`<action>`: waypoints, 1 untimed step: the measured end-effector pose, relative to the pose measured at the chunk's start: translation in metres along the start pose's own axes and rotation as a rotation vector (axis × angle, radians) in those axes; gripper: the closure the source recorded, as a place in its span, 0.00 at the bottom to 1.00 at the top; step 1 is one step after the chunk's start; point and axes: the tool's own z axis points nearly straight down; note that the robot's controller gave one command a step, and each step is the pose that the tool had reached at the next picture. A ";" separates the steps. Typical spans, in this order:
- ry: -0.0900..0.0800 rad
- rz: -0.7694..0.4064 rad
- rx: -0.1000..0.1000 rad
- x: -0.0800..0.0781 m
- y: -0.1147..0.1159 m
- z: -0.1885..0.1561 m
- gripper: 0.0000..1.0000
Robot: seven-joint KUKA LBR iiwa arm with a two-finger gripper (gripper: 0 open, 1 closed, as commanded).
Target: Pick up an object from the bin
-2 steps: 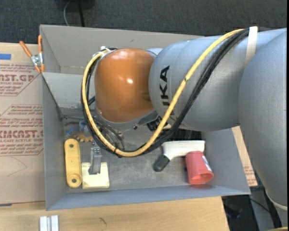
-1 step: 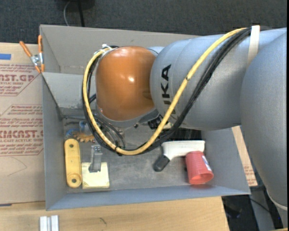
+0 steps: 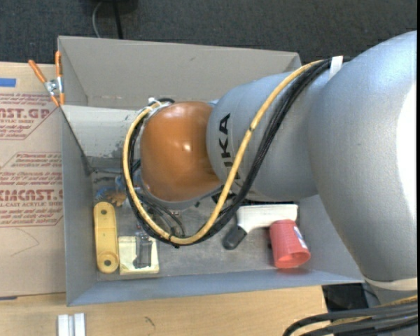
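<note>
The arm's wrist [image 3: 178,149] hangs over the middle of the bin [image 3: 73,257]. Left of it and nearer the front wall lies a long bar [image 3: 106,236], with a small packet [image 3: 140,255] touching the bar's right side. Right of the wrist lies a cylinder [image 3: 288,245], by the same wall.

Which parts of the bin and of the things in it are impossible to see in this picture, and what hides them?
Camera view:
- Middle of the bin floor: covered by the arm's orange cover and cables.
- White piece beside the red cylinder: its upper edge runs under the arm.
- Small bluish things by the left wall: in shadow, kind unclear.
- Bin's right wall: behind the grey arm.
</note>
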 end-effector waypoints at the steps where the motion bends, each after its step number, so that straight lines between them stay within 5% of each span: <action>1: 0.006 0.036 0.000 0.008 -0.009 0.023 0.00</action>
